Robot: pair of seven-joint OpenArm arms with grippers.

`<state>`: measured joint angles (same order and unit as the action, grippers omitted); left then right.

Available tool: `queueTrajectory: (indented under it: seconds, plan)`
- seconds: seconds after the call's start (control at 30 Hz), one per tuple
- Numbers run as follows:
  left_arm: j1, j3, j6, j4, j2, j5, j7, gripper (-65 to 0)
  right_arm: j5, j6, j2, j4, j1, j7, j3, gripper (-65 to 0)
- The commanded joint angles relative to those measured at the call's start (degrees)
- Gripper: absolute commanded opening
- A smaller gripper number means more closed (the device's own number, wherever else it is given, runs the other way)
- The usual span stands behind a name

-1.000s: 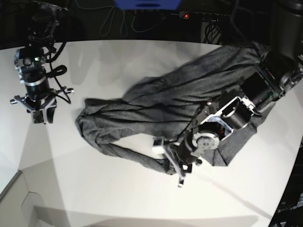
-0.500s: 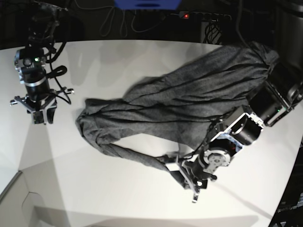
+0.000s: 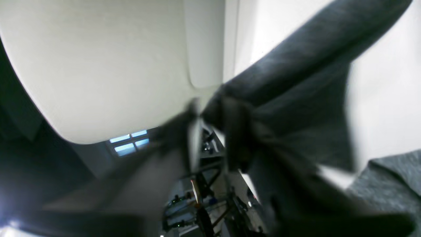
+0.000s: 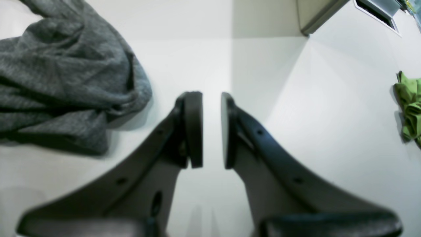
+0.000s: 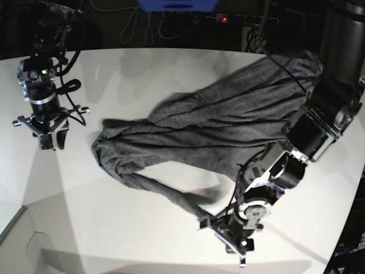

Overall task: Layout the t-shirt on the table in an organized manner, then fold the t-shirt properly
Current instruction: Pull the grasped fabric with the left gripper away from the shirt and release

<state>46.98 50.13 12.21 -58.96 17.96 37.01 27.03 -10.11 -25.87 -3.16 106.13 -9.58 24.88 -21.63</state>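
My right gripper hovers over the table, jaws slightly parted, empty. The t-shirt lies rumpled mid-table. My left gripper meets its stretched corner; I cannot tell its grip.

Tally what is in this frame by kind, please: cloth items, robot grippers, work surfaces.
Cloth items: 2, a large dark grey heathered knit t-shirt and a small crumpled green cloth at the right wrist view's edge
Robot grippers: 2, the left gripper and the right gripper
Work surfaces: 1, the wide white matte table
Total: 5
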Motion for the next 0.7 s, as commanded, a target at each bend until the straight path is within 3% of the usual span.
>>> queueTrajectory:
  seconds: [0.0, 0.1, 0.17, 0.33, 0.43, 0.57, 0.67]
  plan:
    - [2.29, -0.59, -1.0, -0.69, 0.02, 0.74, 0.27, -40.0, 0.57, 0.07, -0.49, 1.08, 0.49, -1.46, -0.13, -54.6]
    - [2.29, -0.59, -1.0, -0.69, 0.37, 0.74, -0.08, -24.0, 0.57, 0.07, -0.49, 1.08, 0.49, -1.46, -0.13, -54.6]
    - [2.29, -0.68, -1.0, -0.78, 0.46, 0.66, -0.17, -19.2, 0.57, 0.07, -0.49, 1.08, 0.49, -1.46, -0.13, -54.6]
    - [2.29, -4.9, -1.0, -2.62, 0.11, 0.57, 0.18, -18.9, 0.57, 0.07, -0.49, 1.08, 0.57, -1.54, -0.13, -54.6]
    - [-0.61, -14.22, -0.91, -6.49, 0.11, -1.54, 0.18, -18.9, 0.57, 0.07, -0.49, 1.17, 0.84, -1.54, -0.13, -54.6]
    - [-5.97, -27.4, -0.91, -10.27, 0.02, -8.84, 0.27, -18.9, 0.57, -0.02, -0.49, 1.08, 1.36, -1.02, 1.01, -54.1]
    - [-10.72, -34.26, -0.91, -9.57, 0.02, -12.71, 0.27, -18.9, 0.57, -0.11, -0.93, 1.17, 1.36, 3.73, 5.06, -51.0]
